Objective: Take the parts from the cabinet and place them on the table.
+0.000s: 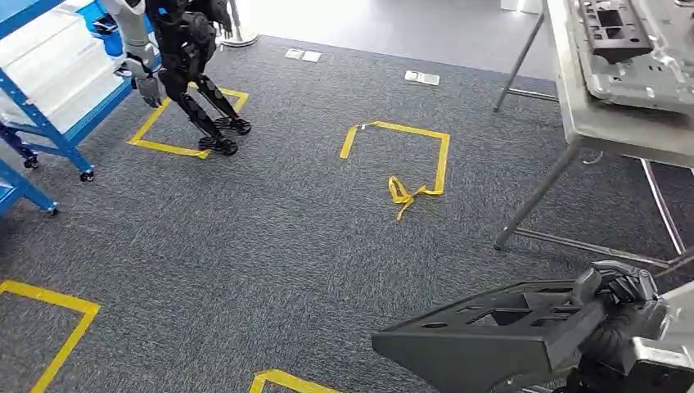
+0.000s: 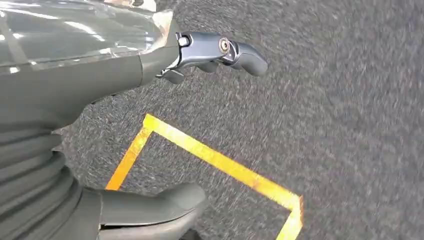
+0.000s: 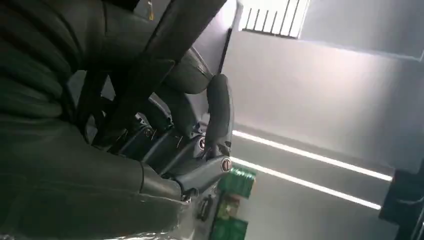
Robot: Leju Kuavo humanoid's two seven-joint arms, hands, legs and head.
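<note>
Black part (image 1: 491, 332): a flat, cut-out moulded piece, held by the right hand (image 1: 618, 299) at the lower right of the head view, carried above the grey carpet (image 1: 270, 237), well short of the table. The dark fingers (image 1: 630, 286) curl over the part's right end; its pointed left end sticks out free over the carpet. In the right wrist view the same hand (image 3: 200, 150) wraps its thumb (image 3: 220, 112) and fingers around dark bars of the part (image 3: 150, 65); the grip is closed on it.

Left hand (image 2: 125, 65), seen in the left wrist view: fingers (image 2: 225, 50) stretched out and apart from the thumb (image 2: 160, 202), nothing between them. It hangs over the carpet, above a corner of a yellow tape outline (image 2: 210, 157).

Table (image 1: 610, 131): grey top on slanted metal legs, upper right of the head view. A silver metal panel (image 1: 655, 78) lies on its top, with a dark part (image 1: 614, 29) resting on the panel near the table's far edge.

Carpet: 1 yellow tape square (image 1: 405, 155) near the middle, its loose tape end curled at the near corner; further yellow outlines at the lower left and bottom edge.

Upper left: another dark-legged robot (image 1: 192, 70) stands on a taped square beside a blue wheeled cabinet (image 1: 49, 98) with pale shelves.
</note>
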